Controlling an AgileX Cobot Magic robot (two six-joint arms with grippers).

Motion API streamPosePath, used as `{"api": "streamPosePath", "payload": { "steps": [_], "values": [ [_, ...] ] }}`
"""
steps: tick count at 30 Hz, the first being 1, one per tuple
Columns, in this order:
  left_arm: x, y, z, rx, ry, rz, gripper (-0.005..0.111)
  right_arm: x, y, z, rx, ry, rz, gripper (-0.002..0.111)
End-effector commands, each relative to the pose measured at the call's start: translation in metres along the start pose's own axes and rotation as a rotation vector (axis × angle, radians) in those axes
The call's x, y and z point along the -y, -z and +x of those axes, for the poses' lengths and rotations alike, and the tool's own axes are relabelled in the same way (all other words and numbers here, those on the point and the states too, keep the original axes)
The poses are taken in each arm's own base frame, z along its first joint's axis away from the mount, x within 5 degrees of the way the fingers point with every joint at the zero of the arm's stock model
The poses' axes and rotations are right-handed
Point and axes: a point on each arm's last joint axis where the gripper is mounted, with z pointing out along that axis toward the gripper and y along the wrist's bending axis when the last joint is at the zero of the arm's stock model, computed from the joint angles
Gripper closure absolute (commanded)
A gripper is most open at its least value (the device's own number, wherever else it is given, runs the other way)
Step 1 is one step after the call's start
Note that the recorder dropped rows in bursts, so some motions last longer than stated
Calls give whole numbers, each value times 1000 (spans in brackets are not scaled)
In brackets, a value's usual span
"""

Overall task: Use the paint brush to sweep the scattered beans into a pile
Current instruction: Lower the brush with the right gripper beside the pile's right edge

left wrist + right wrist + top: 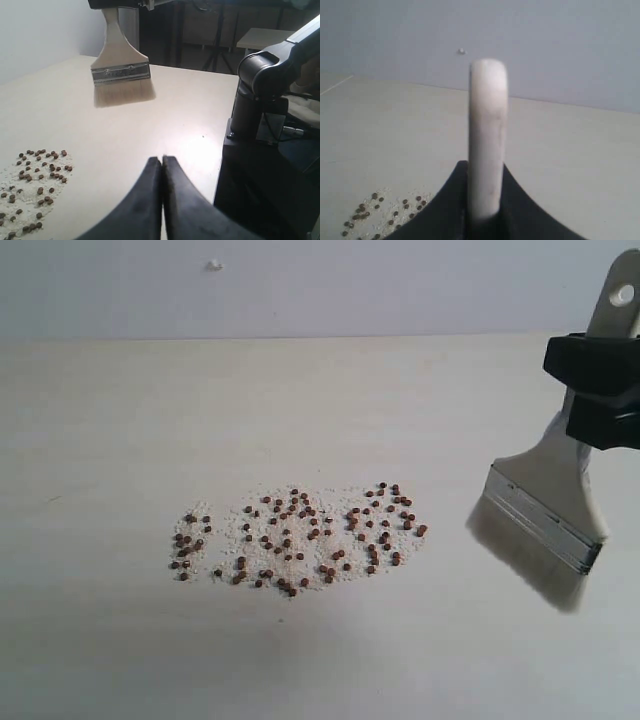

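Reddish-brown beans (300,535) lie spread in a wide loose patch among whitish crumbs on the pale table; no compact pile is in view. The paint brush (545,505) hangs tilted to the right of the patch, its bristles (520,560) pointing down-left, clear of the beans. My right gripper (598,390) is shut on its wooden handle (487,140), which stands up between the jaws in the right wrist view. My left gripper (161,160) is shut with nothing in it, well above bare table, beans (37,175) off to one side and the brush (120,65) ahead of it.
A dark arm base (260,100) stands at the table's edge (225,165) in the left wrist view, with dark floor and furniture behind. A pale wall (300,280) backs the table (150,420). Bare tabletop surrounds the bean patch.
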Motion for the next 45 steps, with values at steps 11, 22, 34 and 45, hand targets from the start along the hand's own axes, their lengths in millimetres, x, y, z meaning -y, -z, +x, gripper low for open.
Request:
{"api": "streamPosePath", "payload": {
  "steps": [11,22,34,45],
  "values": [
    [1,0,0,6,6,6,107,15,2,0,21,-179,170,108],
    [1,0,0,6,6,6,107,20,4,-8,120,-225,212,108],
    [1,0,0,6,6,6,107,26,-3,5,225,-221,217,108],
    [1,0,0,6,6,6,107,34,-39,15,271,-67,229,108]
  ]
}}
